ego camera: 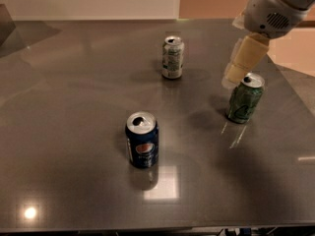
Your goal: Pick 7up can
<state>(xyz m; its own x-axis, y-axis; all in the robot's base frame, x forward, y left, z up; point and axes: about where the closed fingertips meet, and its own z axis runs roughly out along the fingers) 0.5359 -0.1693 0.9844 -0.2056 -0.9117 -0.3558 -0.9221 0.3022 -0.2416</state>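
Note:
The 7up can [173,57], silver-white with green patches, stands upright at the back middle of the grey table [69,132]. My gripper [234,74] hangs from the white arm at the upper right. Its pale fingers [245,58] point down and left, just above and behind the all-green can [244,101], well to the right of the 7up can. It holds nothing that I can see.
A dark blue Pepsi can [141,140] stands upright at the front middle. The all-green can stands at the right, near the table's right edge. The table's front edge runs along the bottom of the view.

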